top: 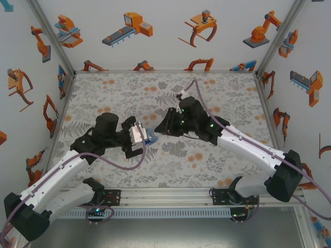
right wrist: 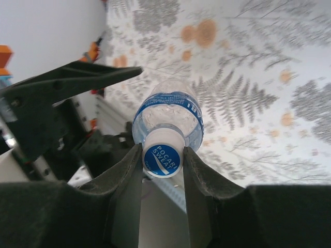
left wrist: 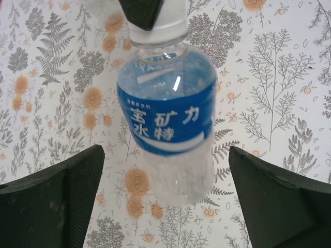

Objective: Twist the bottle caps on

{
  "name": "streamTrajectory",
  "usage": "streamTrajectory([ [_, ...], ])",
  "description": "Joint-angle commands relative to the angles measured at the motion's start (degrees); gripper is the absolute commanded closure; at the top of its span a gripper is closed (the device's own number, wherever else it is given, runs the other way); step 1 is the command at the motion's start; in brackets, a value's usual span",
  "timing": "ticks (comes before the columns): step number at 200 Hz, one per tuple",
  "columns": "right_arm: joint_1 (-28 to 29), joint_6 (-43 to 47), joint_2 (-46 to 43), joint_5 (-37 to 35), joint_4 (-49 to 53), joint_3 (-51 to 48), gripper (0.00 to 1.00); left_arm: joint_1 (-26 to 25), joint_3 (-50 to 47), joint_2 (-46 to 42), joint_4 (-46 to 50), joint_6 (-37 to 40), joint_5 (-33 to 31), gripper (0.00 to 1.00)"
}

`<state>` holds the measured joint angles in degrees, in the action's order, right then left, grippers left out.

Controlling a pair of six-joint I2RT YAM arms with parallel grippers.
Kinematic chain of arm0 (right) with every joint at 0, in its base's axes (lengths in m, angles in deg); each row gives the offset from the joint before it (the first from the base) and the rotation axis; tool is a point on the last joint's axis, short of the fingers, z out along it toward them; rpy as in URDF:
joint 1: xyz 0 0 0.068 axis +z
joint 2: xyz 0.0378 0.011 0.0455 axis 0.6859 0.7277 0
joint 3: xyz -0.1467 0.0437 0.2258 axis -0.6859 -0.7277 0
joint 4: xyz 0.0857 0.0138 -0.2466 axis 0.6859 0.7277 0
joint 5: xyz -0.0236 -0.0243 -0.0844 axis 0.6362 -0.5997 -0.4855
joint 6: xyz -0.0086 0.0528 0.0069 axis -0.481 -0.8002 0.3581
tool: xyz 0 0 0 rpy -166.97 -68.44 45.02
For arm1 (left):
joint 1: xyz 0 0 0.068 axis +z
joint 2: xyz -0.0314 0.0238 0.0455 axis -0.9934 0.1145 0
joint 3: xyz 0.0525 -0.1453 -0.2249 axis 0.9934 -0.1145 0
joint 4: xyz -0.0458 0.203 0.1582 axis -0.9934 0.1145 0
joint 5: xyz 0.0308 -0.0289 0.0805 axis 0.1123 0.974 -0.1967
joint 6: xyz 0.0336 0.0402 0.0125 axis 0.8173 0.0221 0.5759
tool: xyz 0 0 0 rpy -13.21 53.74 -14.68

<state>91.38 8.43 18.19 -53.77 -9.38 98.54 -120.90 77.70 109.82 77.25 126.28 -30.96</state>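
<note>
Bottle cap (right wrist: 162, 159) pinched by our right end effector (right wrist: 162, 151), left end effector (left wrist: 164, 153) spread at nine and three: loose threads could drop the bottle (left wrist: 165, 119).

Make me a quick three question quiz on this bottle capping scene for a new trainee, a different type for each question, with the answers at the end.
1. True or false: the left gripper stands open, with a finger on either side of the bottle.
2. The right gripper is shut on: A nothing, B the cap, C the left gripper.
3. Fill in: the bottle's label is mainly ___.
Key: 1 true; 2 B; 3 blue.
</note>
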Motion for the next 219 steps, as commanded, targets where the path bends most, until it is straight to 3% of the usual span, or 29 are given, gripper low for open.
streamTrajectory([
  [1,-1.93,12.07,3.22,-3.81,8.67,6.43,1.0,-0.22,1.42,-1.12,-1.56,-1.13,-0.46,0.03],
  [51,-6.94,29.61,16.94,-7.63,18.26,20.36,1.0,-0.06,1.9,-0.52,-2.46,-3.61,-2.35,0.03],
  [109,-9.83,41.52,32.25,-13.43,29.31,40.26,1.0,-0.23,2.29,0.41,-3.11,-6.24,-4.17,0.03],
  [156,-11.49,44.73,38.67,-14.34,32.13,47.9,1.0,-0.19,2.19,0.95,-3.29,-6.17,-3.09,0.03],
  [219,-11.78,45.29,41.9,-14.25,30.59,50.73,1.0,-0.18,2.21,1.24,-3.29,-6.23,-3.56,0.03],
])
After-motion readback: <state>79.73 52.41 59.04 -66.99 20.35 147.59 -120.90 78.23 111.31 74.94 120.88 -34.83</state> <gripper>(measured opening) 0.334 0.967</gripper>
